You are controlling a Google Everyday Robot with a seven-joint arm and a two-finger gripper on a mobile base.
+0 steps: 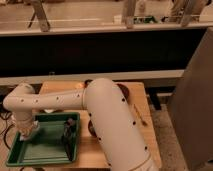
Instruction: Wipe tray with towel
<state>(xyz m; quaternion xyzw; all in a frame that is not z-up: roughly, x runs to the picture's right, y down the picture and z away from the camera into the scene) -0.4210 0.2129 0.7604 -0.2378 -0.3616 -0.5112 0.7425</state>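
Note:
A green tray [47, 150] lies on the front left corner of a wooden table [142, 107]. My white arm reaches from the lower middle across to the left and bends down into the tray. My gripper [28, 132] is low over the tray's left side, near its far left corner. A pale lump that may be the towel [31, 131] shows at the gripper, but I cannot separate it from the wrist. A dark object [68, 134] stands inside the tray by its right wall.
A dark round bowl [123, 92] and a small orange item [79, 86] sit at the back of the table. A thin utensil [140, 115] lies on the right part. A grey cabinet [192, 100] stands at the right, and a long dark counter runs behind.

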